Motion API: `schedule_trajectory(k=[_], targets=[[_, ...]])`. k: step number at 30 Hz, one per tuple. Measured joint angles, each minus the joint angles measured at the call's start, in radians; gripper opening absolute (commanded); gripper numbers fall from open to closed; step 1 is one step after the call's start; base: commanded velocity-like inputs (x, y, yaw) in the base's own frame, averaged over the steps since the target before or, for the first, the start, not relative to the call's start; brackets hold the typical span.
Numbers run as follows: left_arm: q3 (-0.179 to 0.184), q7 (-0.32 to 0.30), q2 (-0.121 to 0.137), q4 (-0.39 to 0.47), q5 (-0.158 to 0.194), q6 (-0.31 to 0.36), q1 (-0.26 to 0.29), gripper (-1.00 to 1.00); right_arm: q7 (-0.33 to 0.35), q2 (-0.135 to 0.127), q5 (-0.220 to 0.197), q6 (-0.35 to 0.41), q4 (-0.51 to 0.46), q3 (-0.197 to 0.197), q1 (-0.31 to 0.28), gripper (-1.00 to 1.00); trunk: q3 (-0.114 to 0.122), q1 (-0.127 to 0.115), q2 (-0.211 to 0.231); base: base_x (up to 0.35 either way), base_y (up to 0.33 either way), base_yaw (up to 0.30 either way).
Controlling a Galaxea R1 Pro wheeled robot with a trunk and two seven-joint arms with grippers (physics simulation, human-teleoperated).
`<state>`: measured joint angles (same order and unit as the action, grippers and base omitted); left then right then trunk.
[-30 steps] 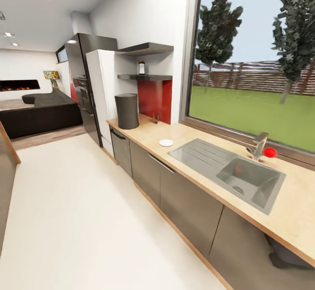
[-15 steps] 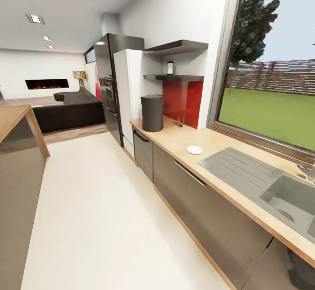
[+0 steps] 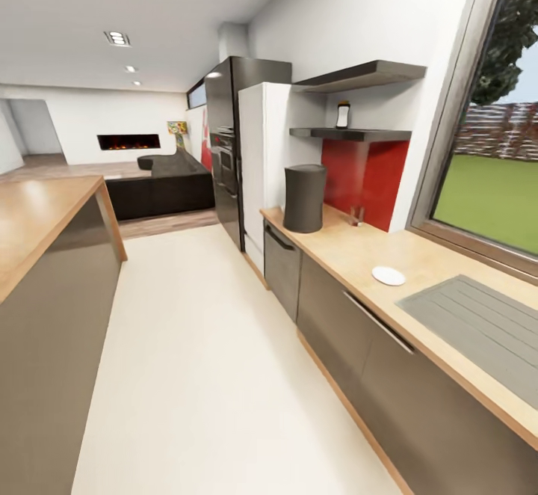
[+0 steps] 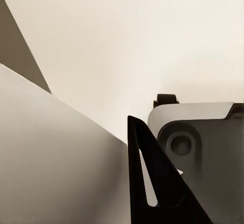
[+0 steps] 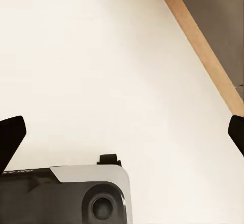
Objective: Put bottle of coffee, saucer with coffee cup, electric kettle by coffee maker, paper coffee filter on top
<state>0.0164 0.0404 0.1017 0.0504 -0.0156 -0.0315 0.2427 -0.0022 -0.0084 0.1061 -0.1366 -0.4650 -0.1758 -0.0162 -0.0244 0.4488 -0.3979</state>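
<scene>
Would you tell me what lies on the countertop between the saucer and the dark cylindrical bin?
Bare light-wood countertop separates the saucer from the bin, in the head view.

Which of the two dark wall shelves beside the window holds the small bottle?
The lower, thin black floating shelf, just above the red splashback, holds the small dark white-labelled bottle. The thicker upper shelf with the grey underside carries nothing visible.

A wide pale floor (image 3: 202,345) runs open toward twelve o'clock — the island (image 3: 45,256) walls it at nine, the kitchen countertop (image 3: 418,278) at three. On that worktop a dark cylindrical bin (image 3: 304,198) blocks the far end; the saucer (image 3: 388,276) lies low.
</scene>
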Motion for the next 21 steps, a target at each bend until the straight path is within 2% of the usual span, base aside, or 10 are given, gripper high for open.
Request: schedule_trajectory(k=[13, 21], targets=[[0.0, -0.001, 0.0, 0.0, 0.0, -0.001, 0.0, -1.0, 0.0, 0.0, 0.0, 0.0, 0.0, 0.0, 0.0, 1.0, 0.0, 0.0, 0.0, 0.313, 0.128, 0.275], [0.0, -0.001, 0.0, 0.0, 0.0, -0.001, 0.0, -1.0, 0.0, -0.001, 0.0, 0.0, 0.0, 0.0, 0.0, 1.0, 0.0, 0.0, 0.0, 0.327, 0.046, 0.057]])
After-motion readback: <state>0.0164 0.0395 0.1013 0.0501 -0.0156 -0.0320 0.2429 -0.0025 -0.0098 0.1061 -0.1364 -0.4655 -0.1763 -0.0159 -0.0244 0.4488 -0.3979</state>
